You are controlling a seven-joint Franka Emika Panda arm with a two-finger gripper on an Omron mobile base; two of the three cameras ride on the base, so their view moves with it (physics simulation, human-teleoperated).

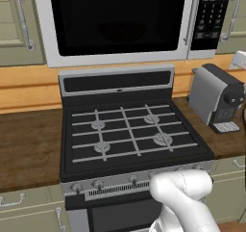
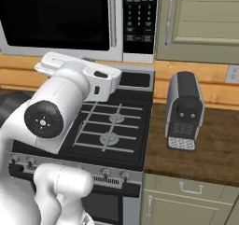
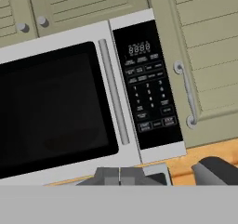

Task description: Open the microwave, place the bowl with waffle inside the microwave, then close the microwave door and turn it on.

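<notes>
The microwave (image 1: 120,58) hangs above the stove with the microwave door (image 1: 115,19) shut. Its black glass is dark, and its long grey handle (image 3: 113,90) stands beside the black keypad (image 3: 148,83). Behind the glass there is a faint round shape (image 1: 120,31); I cannot tell what it is. The bowl and the waffle are hidden. My gripper (image 3: 120,175) is shut with nothing between its fingers. It hovers well short of the stove, in front of and below the microwave, facing the door and keypad (image 2: 139,18). My hand (image 2: 100,81) is level with the microwave's lower edge.
A black-and-silver gas stove (image 1: 129,130) sits below, with wooden counter (image 1: 29,144) on both sides. A grey coffee machine (image 2: 184,109) stands on the right counter. Beige cabinet doors (image 2: 205,23) with handles flank the microwave. My own arm (image 2: 51,116) crosses the stove's left side.
</notes>
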